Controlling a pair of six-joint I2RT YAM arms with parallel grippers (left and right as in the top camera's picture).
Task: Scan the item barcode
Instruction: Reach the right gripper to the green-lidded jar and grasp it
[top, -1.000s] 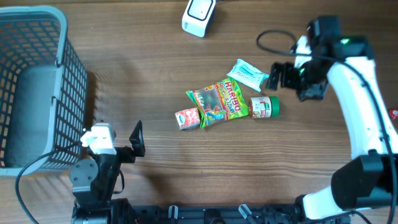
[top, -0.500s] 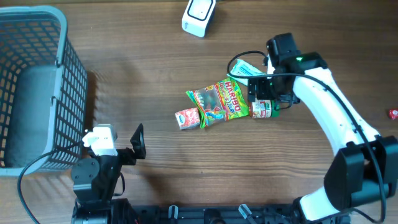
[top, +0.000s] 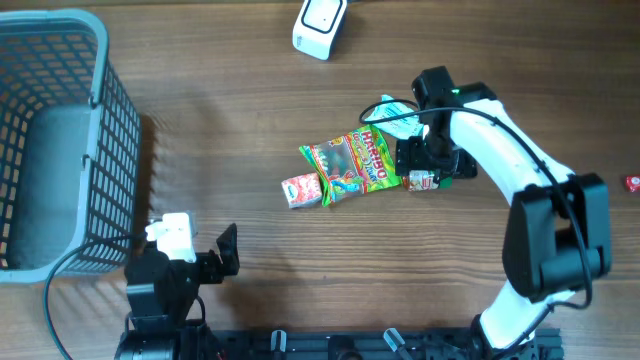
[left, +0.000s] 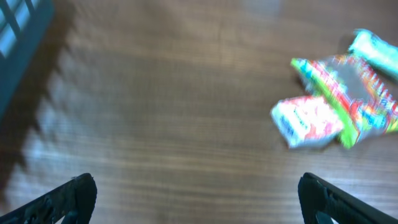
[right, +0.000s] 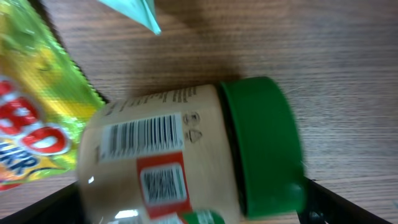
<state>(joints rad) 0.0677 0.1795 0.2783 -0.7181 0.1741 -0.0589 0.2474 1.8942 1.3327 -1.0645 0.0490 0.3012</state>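
Observation:
A small jar (top: 431, 181) with a green lid (right: 261, 143) lies on its side on the wooden table, right of a Haribo sweets bag (top: 350, 165). A barcode (right: 146, 134) shows on its beige label. My right gripper (top: 430, 160) hangs right over the jar and hides most of it from above. In the right wrist view its jaws stand open (right: 196, 208), one dark finger at each end of the jar. My left gripper (top: 215, 262) is open near the front left, over bare wood (left: 196, 202).
A white scanner (top: 320, 25) stands at the back edge. A grey basket (top: 60, 140) fills the left side. A teal packet (top: 398, 118) and a small red-white packet (top: 300, 188) lie beside the sweets bag. A small red thing (top: 632, 182) sits at the right edge.
My right arm swung left from the right side and came down over the jar. The left arm shifted slightly toward the front. Both grippers stayed open.

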